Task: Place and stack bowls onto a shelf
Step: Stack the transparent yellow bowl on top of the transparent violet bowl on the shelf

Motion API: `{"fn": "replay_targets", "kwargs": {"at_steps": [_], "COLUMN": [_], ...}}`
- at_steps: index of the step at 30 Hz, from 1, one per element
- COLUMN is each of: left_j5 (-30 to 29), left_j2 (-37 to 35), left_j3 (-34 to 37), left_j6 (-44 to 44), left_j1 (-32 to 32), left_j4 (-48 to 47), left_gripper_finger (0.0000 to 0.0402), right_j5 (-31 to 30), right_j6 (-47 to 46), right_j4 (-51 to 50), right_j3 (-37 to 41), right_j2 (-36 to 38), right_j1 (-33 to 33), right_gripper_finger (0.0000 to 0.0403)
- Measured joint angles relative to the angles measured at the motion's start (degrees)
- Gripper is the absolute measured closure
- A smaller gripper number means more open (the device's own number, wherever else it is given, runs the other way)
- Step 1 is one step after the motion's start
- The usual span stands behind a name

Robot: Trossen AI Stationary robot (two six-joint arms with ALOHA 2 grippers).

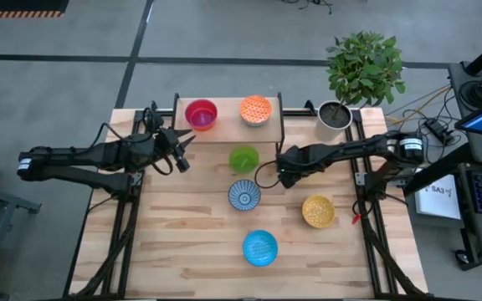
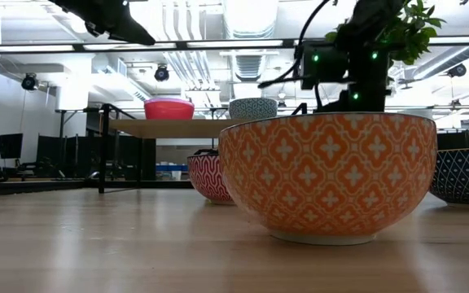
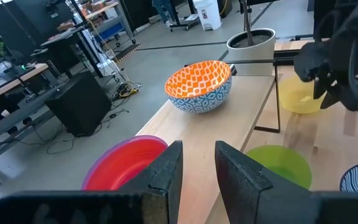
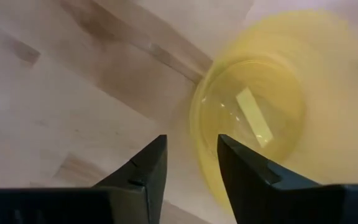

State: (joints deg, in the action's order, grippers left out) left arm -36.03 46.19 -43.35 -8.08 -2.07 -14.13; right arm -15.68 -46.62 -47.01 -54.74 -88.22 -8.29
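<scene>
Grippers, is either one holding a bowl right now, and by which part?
No. The left gripper and the right gripper both stand open, the left with nothing between the fingers, the right with the yellow bowl's rim between them but not gripped.

The right gripper (image 4: 190, 163) hangs over the wooden tabletop (image 4: 73, 81), its two dark fingers (image 4: 143, 173) set a little apart with a bowl's rim between them. The rim belongs to a blurred yellow bowl (image 4: 253, 118), its inside showing a pale rectangular reflection.
</scene>
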Motion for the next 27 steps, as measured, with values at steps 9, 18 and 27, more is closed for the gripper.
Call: {"fn": "replay_targets", "kwargs": {"at_steps": [9, 18, 27], "left_j5": [0.0, 0.7, 1.0], "left_j2": [0.0, -1.0, -7.8], "left_j3": [0.0, 1.2, 4.3], "left_j6": [-0.3, -2.0, -3.3], "left_j1": [0.0, 0.0, 0.0], "left_j4": [0.0, 1.1, 5.3], "left_gripper_finger": [0.0325, 0.0325, 0.0325], "right_j5": [0.7, 10.5, 19.6], "right_j6": [0.9, 7.3, 23.9], "right_j4": [0.5, -1.0, -0.6], "right_j3": [-1.4, -6.9, -21.0], "right_j2": [-3.6, 0.1, 1.0], "right_j1": [0.1, 2.6, 9.0], "right_gripper_finger": [0.0363, 0.0394, 0.0394]}}
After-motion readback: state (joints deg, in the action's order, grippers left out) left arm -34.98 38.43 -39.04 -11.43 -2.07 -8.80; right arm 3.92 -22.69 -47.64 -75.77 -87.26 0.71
